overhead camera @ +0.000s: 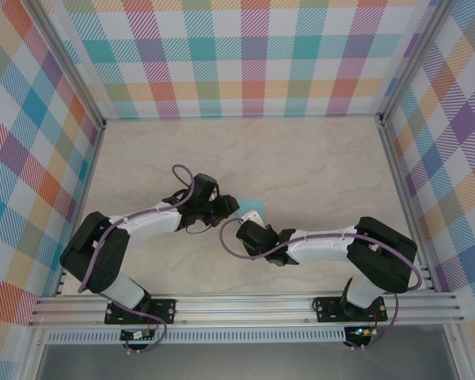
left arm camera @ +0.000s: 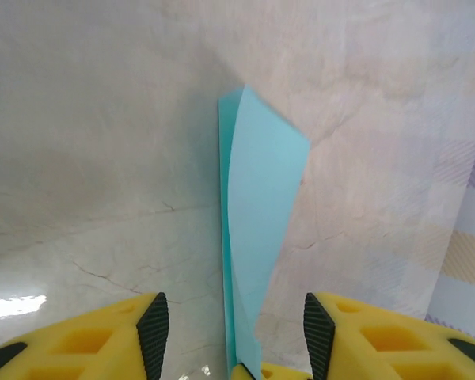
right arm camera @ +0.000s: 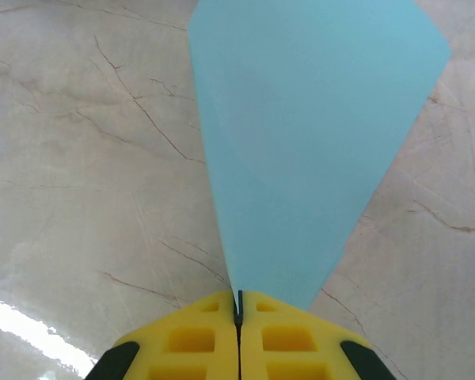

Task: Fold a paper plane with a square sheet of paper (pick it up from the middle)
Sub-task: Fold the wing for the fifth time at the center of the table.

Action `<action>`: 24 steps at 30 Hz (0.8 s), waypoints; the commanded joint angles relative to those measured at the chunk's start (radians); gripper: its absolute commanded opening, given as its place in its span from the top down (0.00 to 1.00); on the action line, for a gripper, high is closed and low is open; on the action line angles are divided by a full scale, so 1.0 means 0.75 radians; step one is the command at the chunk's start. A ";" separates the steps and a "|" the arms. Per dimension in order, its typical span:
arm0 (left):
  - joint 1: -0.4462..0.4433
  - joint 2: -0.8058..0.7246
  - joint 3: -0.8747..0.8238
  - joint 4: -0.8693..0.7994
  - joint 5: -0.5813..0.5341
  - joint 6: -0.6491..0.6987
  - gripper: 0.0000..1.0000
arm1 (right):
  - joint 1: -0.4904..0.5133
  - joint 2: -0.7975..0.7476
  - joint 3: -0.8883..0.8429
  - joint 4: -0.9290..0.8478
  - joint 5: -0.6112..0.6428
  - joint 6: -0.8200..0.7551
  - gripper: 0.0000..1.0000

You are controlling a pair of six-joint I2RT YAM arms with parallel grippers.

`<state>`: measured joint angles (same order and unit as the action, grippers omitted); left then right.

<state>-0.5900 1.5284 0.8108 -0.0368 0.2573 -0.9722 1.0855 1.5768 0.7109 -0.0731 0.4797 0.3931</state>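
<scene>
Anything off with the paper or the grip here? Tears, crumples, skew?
Nothing damaged. The thin light turquoise sheet of paper looks smooth and untorn; it only bows gently in the left wrist view. The right gripper is shut on its near end; the jaws of the left gripper stand open either side of it.

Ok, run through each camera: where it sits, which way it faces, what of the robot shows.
Top external: above and behind the bases, looking down at the table; both arms, left tool, right tool.
Left wrist: on the left arm, looking along its open yellow fingers at the turquoise paper.
Right wrist: on the right arm, looking past its tool, shut on the paper.
Shared: both wrist views see that paper and the table.
</scene>
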 commanded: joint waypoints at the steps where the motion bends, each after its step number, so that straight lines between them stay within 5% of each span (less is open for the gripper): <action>1: 0.041 -0.087 -0.042 -0.096 -0.075 0.026 0.47 | -0.035 -0.049 -0.049 0.106 -0.155 0.055 0.94; 24: 0.032 -0.058 -0.099 0.081 0.037 -0.063 0.46 | -0.354 -0.173 -0.394 0.617 -0.707 0.320 0.94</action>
<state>-0.5652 1.4635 0.7483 -0.0265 0.2535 -0.9977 0.8337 1.4612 0.4393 0.3099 0.0139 0.5819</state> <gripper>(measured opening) 0.536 0.066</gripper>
